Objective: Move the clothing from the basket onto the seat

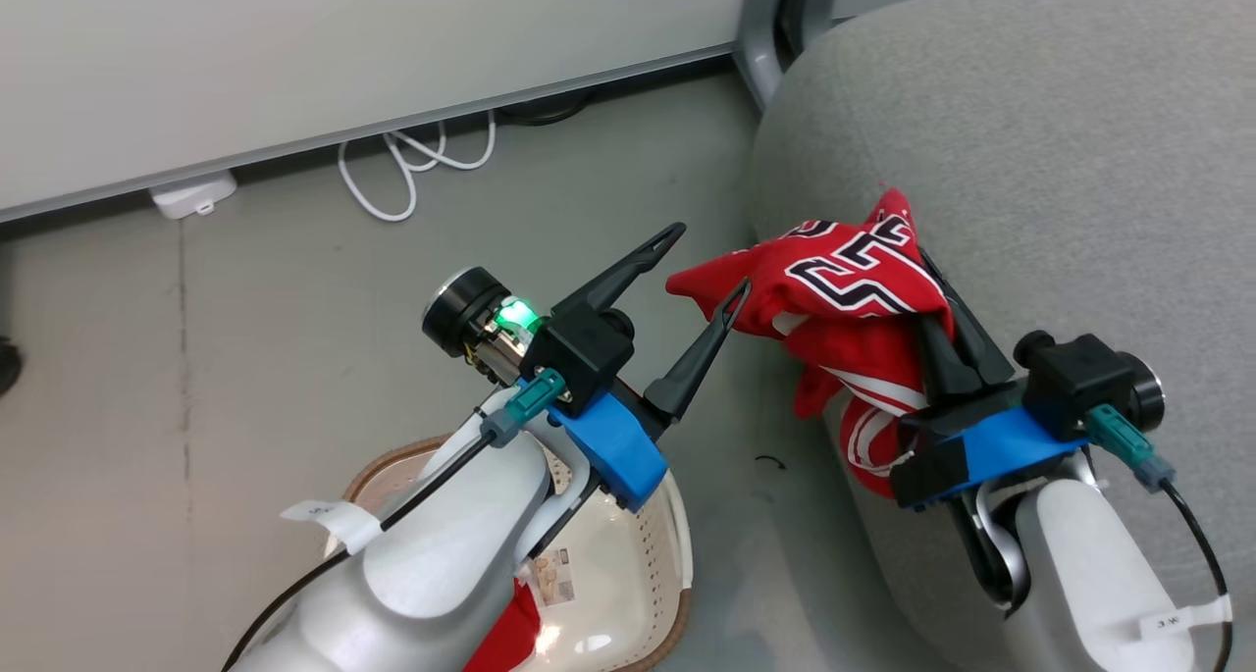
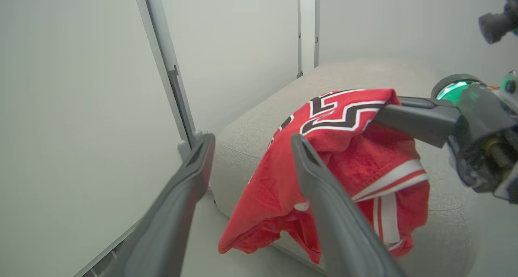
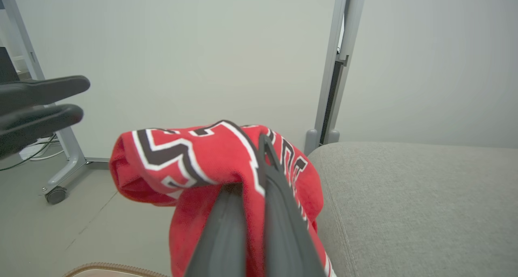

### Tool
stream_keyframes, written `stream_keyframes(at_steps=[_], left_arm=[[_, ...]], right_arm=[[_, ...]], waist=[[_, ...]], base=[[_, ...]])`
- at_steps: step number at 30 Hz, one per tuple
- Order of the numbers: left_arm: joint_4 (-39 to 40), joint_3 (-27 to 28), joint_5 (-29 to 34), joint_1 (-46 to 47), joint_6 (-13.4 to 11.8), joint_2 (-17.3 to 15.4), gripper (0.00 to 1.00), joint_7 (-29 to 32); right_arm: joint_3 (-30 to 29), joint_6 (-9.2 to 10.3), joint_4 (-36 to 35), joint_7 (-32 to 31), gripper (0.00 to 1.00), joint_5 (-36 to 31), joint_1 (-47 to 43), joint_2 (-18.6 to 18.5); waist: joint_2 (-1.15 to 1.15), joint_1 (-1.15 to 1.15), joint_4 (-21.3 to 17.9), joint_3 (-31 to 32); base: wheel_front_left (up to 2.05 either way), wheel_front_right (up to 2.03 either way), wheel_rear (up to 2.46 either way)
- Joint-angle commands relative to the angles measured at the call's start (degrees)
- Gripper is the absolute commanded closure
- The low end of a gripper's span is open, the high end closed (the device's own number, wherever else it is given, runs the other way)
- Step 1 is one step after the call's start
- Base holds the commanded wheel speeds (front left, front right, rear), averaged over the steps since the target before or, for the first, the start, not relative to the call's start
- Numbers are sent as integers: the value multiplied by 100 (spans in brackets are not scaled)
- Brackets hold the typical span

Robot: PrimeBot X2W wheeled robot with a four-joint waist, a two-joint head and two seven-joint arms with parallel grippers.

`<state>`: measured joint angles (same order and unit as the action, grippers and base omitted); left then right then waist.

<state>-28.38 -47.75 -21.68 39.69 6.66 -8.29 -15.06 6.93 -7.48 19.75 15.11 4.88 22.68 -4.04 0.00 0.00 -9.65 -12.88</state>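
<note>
Jersey (image 1: 844, 280) cloth, red with black white-edged lettering and a striped hem, is bunched at the seat's (image 1: 1030, 142) rounded front corner, partly above the cushion and partly drooping down its side toward the floor (image 1: 245, 358). The right gripper (image 1: 932, 294) has its two dark fingers pressed together on the bundle, reaching in from the seat's near edge. The fabric folds over the fingertips and hangs on both sides of them. Whether the cloth rests on the cushion or hangs just clear of it cannot be told. The left gripper (image 1: 710, 257) stands off the seat's corner over the floor, fingers spread wide and holding nothing, one tip just beside the jersey's loose edge. The basket (image 1: 672, 544) sits on the floor away from the seat, under the left forearm (image 1: 442, 554), with a second red garment (image 1: 512, 633) inside it.
</note>
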Motion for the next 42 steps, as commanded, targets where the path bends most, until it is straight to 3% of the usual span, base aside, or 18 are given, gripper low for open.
stream_keyframes(at_steps=[1, 11, 21, 33, 42], left_arm=[[11, -14, 17, -66, 19, -5, 0, -17], [15, -143, 39, -92, 22, 37, 0, -17], [104, -110, 89, 76, -19, -1, 0, -17], [359, 5, 298, 583, -120, -234, 0, 15], [564, -11, 513, 1116, -127, -410, 0, 95]], right_arm=[[-64, -3, -63, 7, 100, -34, -93, -16], [-397, -3, -264, 7, 100, 9, -405, 55], [-696, -3, -745, 7, 100, 94, -126, 14], [-1806, -3, -1575, 7, 100, 155, 1599, -741], [-2815, -3, -1363, 7, 100, 168, 2834, -1511]], waist=[[0, 0, -120, 25], [0, 0, -494, 17], [0, 0, -498, -214], [0, 0, -324, -1431], [0, 0, -257, -2480]], base=[[0, 0, 0], [0, 0, 0], [0, 0, 0], [0, 0, 0], [0, 0, 0]])
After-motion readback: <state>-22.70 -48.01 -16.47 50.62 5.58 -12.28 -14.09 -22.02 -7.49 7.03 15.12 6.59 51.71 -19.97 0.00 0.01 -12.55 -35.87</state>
